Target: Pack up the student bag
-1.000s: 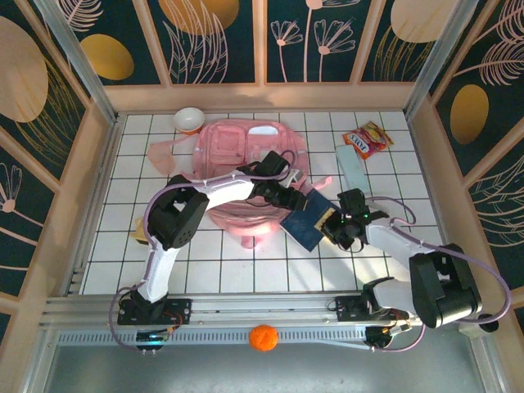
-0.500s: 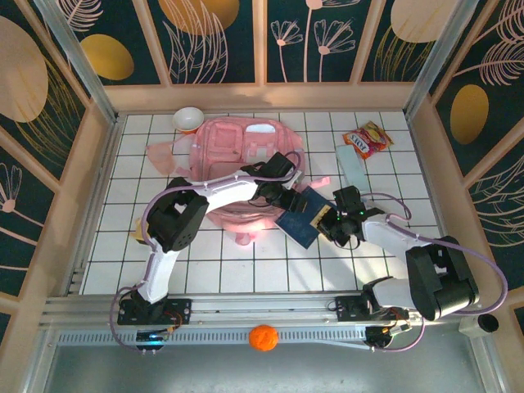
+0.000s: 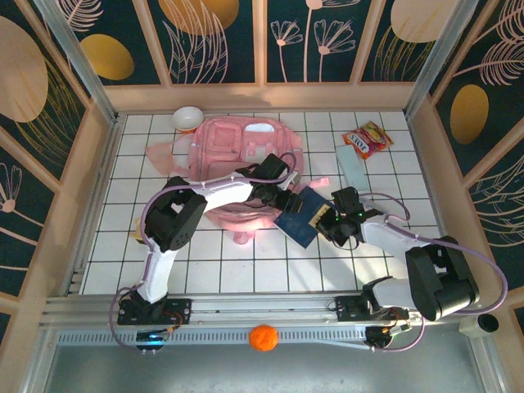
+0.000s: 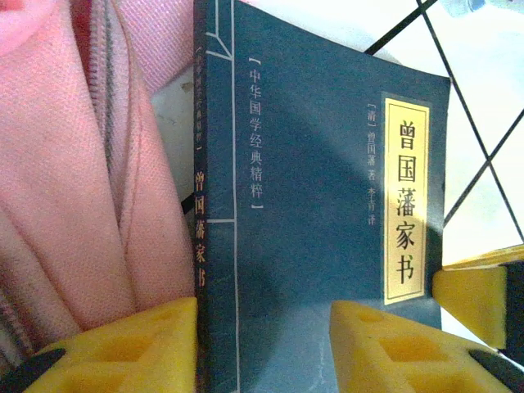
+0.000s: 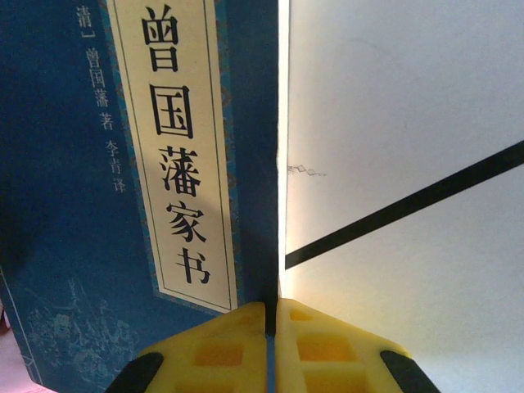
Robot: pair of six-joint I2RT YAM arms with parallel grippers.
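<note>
The student bag (image 3: 237, 151), a large pink backpack, lies at the back middle of the table; its pink fabric (image 4: 65, 164) fills the left of the left wrist view. A dark blue book (image 3: 299, 217) with a cream title label lies tilted at the bag's right edge. My right gripper (image 3: 326, 219) is shut on the book's right edge, and the thin cover (image 5: 123, 164) is pinched between the yellow pads (image 5: 272, 315). My left gripper (image 3: 282, 199) hovers at the book's spine side, jaws apart (image 4: 264, 344), with the cover (image 4: 319, 164) showing between them.
A small bowl (image 3: 187, 119) stands behind the bag's left corner. A snack packet (image 3: 366, 139) and a pale flat pouch (image 3: 354, 168) lie at the back right. An orange ball (image 3: 262, 336) rests on the front rail. Wooden walls enclose the tiled table.
The book and the right gripper have shifted a little left. The right gripper kept its hold on the book's edge.
</note>
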